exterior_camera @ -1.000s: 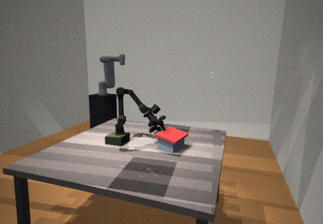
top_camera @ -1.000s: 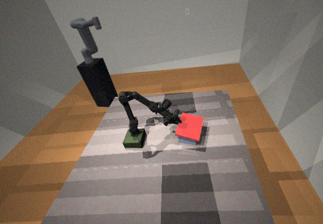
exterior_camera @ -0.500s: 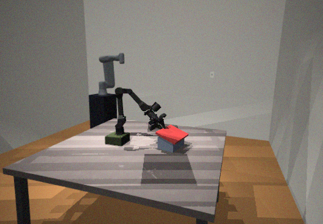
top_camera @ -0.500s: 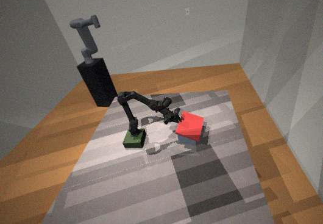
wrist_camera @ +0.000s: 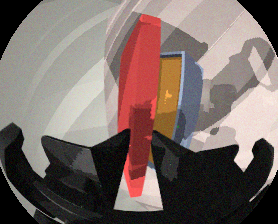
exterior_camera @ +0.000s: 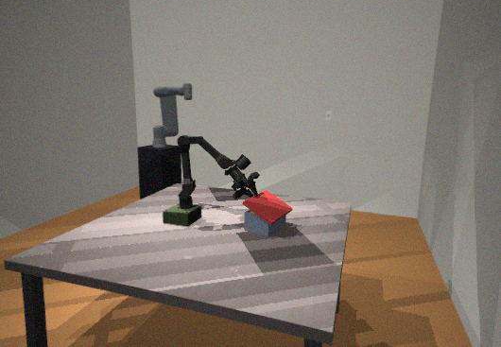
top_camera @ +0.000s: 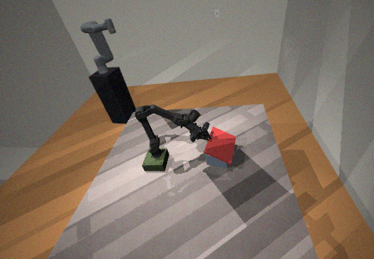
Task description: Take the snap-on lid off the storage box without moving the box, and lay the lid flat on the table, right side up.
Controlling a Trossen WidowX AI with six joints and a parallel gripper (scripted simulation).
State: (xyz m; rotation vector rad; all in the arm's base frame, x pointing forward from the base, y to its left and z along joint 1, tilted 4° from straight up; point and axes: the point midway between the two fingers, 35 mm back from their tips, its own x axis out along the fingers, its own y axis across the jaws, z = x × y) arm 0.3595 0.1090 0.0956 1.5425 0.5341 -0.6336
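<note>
The red lid (top_camera: 221,145) (exterior_camera: 268,205) (wrist_camera: 140,80) is tilted above the blue storage box (top_camera: 216,161) (exterior_camera: 264,222) (wrist_camera: 191,95). Its edge by the gripper is raised; its far side is low, over the box's far side, and whether it touches there I cannot tell. The wrist view shows the box's orange-brown inside (wrist_camera: 169,95) through the gap. The box stands on the table. My gripper (top_camera: 210,137) (exterior_camera: 257,195) (wrist_camera: 140,133) is shut on the lid's near edge, with a fingertip on each face. The lid's underside is mostly hidden in the top and exterior views.
The arm's green base (top_camera: 155,161) (exterior_camera: 181,215) stands on the table (top_camera: 148,207) (exterior_camera: 189,264), left of the box. A grey arm (top_camera: 102,45) (exterior_camera: 169,112) on a black pedestal (top_camera: 114,96) (exterior_camera: 158,169) stands beyond the table's far left edge.
</note>
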